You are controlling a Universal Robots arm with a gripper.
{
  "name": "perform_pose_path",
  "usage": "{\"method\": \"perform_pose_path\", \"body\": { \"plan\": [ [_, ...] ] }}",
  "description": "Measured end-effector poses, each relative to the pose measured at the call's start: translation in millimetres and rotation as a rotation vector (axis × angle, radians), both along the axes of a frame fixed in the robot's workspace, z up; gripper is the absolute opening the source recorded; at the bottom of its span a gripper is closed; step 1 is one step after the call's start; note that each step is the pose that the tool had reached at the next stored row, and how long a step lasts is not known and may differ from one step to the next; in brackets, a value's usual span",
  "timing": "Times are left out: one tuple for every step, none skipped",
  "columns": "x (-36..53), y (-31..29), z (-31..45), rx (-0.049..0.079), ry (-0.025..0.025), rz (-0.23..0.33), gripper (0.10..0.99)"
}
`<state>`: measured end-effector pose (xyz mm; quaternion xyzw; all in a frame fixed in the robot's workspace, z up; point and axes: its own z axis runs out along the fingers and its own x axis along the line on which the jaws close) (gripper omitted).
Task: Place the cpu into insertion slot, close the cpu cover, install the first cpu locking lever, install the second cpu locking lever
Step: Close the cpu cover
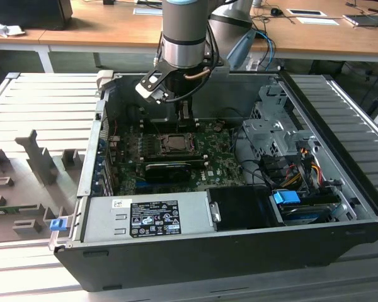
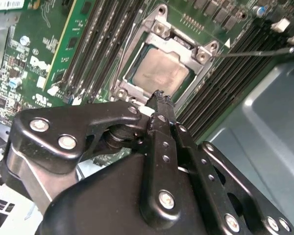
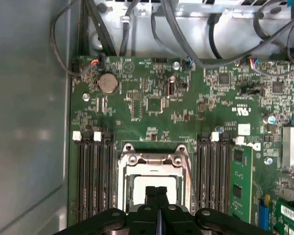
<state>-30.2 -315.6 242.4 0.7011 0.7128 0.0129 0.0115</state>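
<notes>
While the gripper (image 3: 157,191) hangs closed over the cpu (image 2: 159,73), memory slots (image 3: 94,171) flanking it, cables (image 3: 186,39) beyond

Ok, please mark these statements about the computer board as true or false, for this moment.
1. The cpu lies in the insertion slot. True.
2. The gripper holds the cpu. False: its fingers are shut together with nothing between them.
3. The cpu cover stands upright. False: it lies flat and frames the cpu.
4. Memory slots run along both sides of the insertion slot. True.
</notes>
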Motion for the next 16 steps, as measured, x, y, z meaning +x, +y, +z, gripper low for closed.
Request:
{"method": "perform_pose_path", "body": {
  "plan": [
    [-1.7,0.0,-0.7,0.000,-0.0002,0.000,0.106],
    [-3.0,0.0,-1.2,0.000,-0.0001,0.000,0.106],
    [-5.9,0.0,-2.4,0.000,-0.0001,0.000,0.106],
    [-7.6,0.0,-3.0,0.000,-0.0001,0.000,0.106],
    [-8.9,0.0,-3.4,0.000,0.0000,0.000,0.106],
    [-11.1,0.0,-3.8,0.000,-0.0001,0.000,0.106],
    [-12.5,0.1,-3.9,0.000,-0.0002,0.000,0.106],
    [-13.1,0.1,-3.9,0.001,-0.0001,0.000,0.106],
    [-13.5,0.1,-3.9,0.001,-0.0001,0.000,0.106],
    [-13.6,0.0,-3.9,0.001,-0.0001,0.000,0.106],
    [-13.9,0.0,-3.9,0.001,-0.0001,0.000,0.106],
    [-14.4,0.0,-3.9,0.001,-0.0001,0.000,0.106],
    [-14.8,0.0,-3.9,0.001,-0.0001,0.000,0.106],
    [-15.3,0.0,-3.9,0.000,-0.0001,0.000,0.106],
    [-16.0,0.0,-3.9,0.000,-0.0001,0.000,0.106],
    [-16.7,0.0,-3.9,0.000,-0.0001,0.000,0.106]
  ]
}}
